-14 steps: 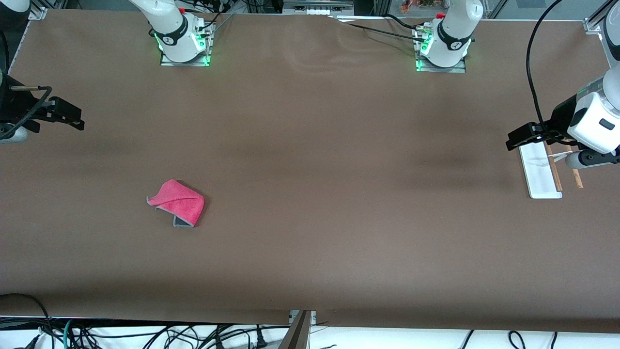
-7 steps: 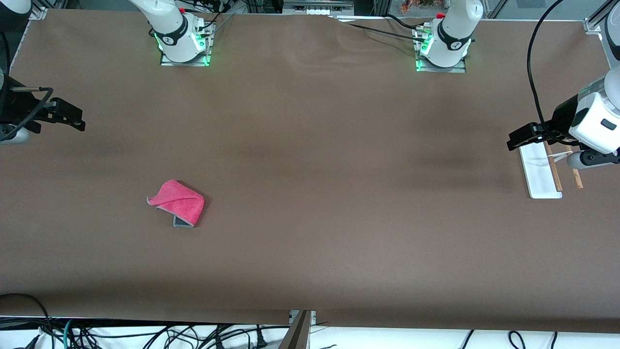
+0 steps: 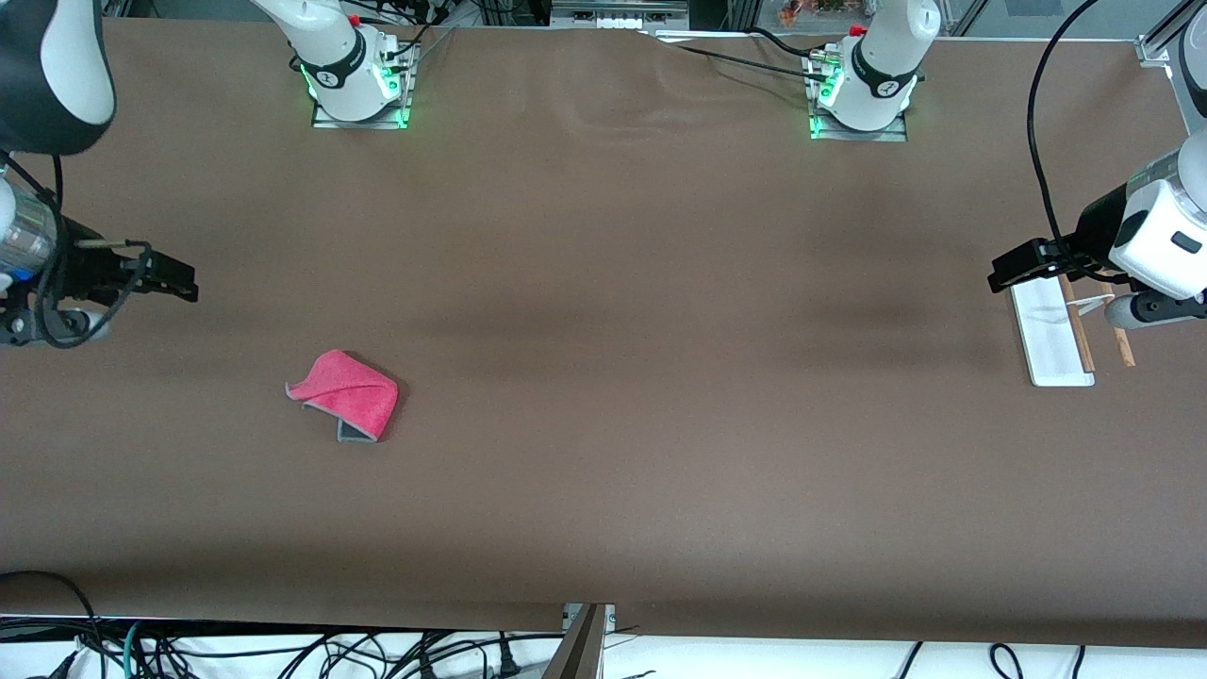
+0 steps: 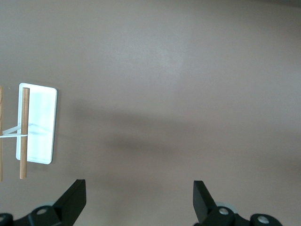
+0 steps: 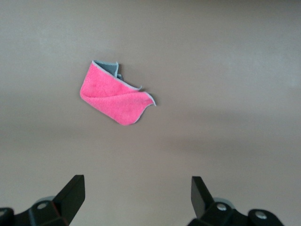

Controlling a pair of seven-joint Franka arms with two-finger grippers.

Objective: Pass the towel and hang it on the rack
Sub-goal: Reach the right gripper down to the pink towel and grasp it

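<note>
Front view shows the brown table (image 3: 603,377) running the full width, with both arm bases along its upper edge. The rack (image 3: 1051,335) stands at the left arm's end of the table: a flat white base with two thin brown rods joined by a white crosspiece (the left wrist view shows the same white base and a rod (image 4: 24,133) clearly). The towel (image 3: 344,394) lies flat on the table toward the right arm's end, well apart from the rack and nearer to the front camera than both bases; it is folded over itself, pink-red side up, with a grey trimmed edge and a patch of dark grey reverse peeking out at one corner. In the right wrist view the towel (image 5: 115,92) sits alone on bare table.

The left hand (image 3: 1011,269) hovers over the table just beside the rack, and its fingers (image 4: 74,200) stand wide apart with nothing between them. The right hand (image 3: 179,281) is up over the right arm's end of the table, well clear of the towel, its fingers (image 5: 73,192) likewise spread apart and holding nothing.
</note>
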